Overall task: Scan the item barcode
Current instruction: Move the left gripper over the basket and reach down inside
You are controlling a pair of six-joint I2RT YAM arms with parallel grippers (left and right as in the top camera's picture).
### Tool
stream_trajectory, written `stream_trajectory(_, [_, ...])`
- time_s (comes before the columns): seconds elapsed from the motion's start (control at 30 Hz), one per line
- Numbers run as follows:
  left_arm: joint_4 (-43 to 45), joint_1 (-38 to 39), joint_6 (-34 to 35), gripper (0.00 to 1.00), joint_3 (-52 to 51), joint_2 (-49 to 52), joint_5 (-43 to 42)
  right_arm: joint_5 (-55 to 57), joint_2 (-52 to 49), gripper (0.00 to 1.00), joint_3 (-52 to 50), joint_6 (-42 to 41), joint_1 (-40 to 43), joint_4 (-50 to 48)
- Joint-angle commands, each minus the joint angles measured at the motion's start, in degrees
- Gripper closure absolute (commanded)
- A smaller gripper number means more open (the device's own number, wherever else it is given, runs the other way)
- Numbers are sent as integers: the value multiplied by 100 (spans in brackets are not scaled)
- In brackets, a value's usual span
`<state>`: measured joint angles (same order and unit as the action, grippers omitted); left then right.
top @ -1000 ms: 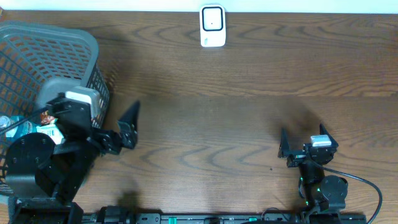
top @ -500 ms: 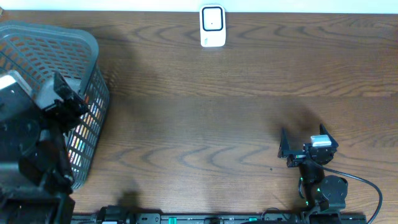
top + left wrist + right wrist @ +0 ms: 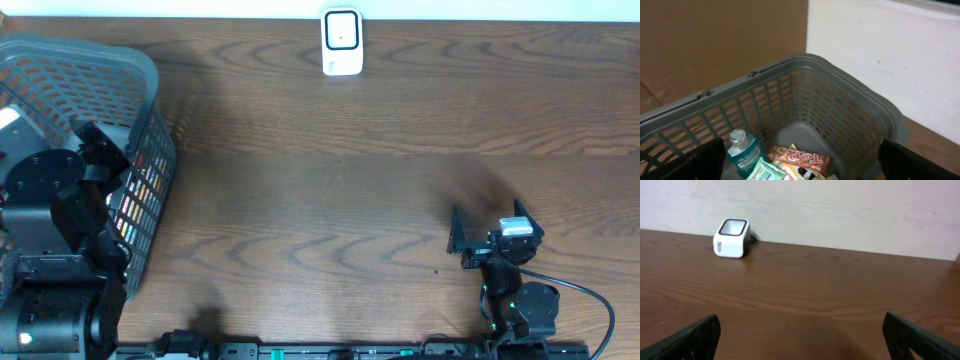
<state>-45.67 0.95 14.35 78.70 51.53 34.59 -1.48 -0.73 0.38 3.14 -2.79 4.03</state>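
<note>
Several items (image 3: 800, 159) — inside basket (image 3: 840, 105), scanner (image 3: 342, 41) well apart

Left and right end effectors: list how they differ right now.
The left end effector hangs over the gray basket of items; the right end effector sits low over the wooden table. The left faces a bottle and a snack pack, the right faces the white scanner. Both stand open, holding nothing.

surface: brown wood table (image 3: 350, 180) | left end: grey mesh basket (image 3: 148, 75) parked there | back edge, middle: little white scanner (image 3: 342, 42)
</note>
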Motion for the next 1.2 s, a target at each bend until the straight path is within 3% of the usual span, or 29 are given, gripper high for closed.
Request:
stream_trajectory(0.0, [-50, -11, 232, 2, 90, 13, 391, 48, 9, 1, -7, -74, 55, 26])
stream_trajectory(0.37, [-81, -780, 575, 2, 90, 472, 385, 48, 9, 1, -7, -74, 55, 26])
stream_trajectory(0.6, [-540, -1799, 1432, 2, 87, 669, 354, 48, 9, 1, -7, -74, 55, 26])
stream_trajectory(0.93, [-758, -3117, 1547, 2, 13, 1220, -1255, 48, 9, 1, -7, -74, 55, 26])
stream_trajectory(1.17, [-713, -3838, 769, 2, -177, 1665, -2420, 48, 9, 1, -7, -74, 55, 26])
